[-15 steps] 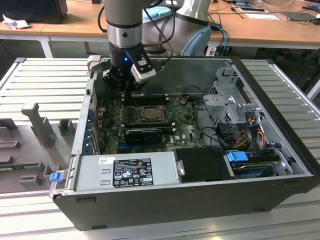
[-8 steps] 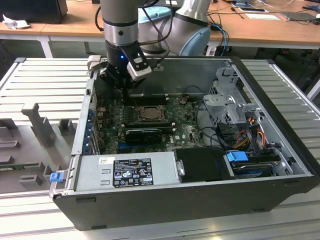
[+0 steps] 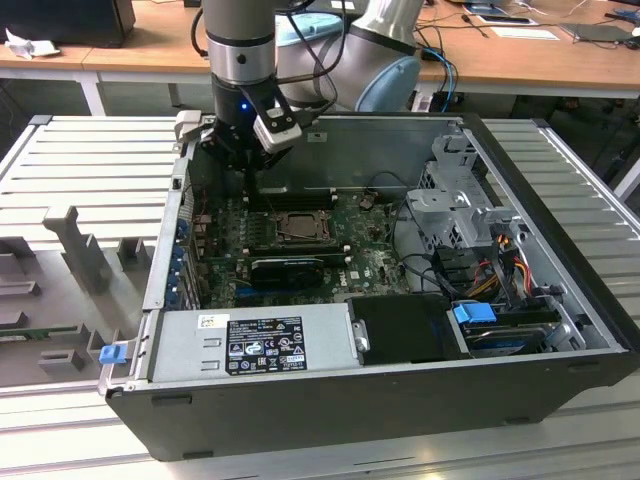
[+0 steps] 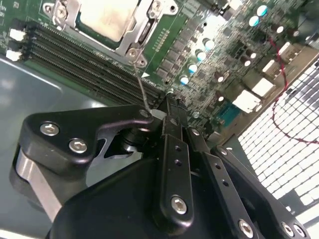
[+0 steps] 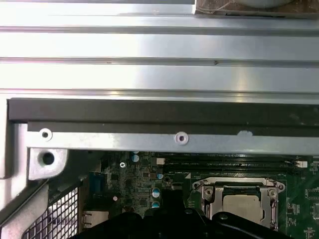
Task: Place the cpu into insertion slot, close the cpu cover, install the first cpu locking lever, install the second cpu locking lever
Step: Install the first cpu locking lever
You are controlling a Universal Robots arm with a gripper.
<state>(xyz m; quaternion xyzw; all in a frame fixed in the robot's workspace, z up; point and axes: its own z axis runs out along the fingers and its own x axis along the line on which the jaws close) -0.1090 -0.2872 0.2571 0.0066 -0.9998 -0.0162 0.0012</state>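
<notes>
Slatted bench [image 3: 90,160], open case [image 3: 400,400]. Gripper [image 3: 238,160], exterior view's upper left, pinched narrow at locking lever [image 4: 139,79]: thin springy wire; likely best held near free end.

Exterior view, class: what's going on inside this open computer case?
A grey robot arm reaches its black hand into the open black computer case, over the green circuit board. The pale silver square cpu sits in its insertion slot, with the square metal frame cover down around it. The hand, shut, is at the free end of a thin wire locking lever running from the slot's corner.
</notes>
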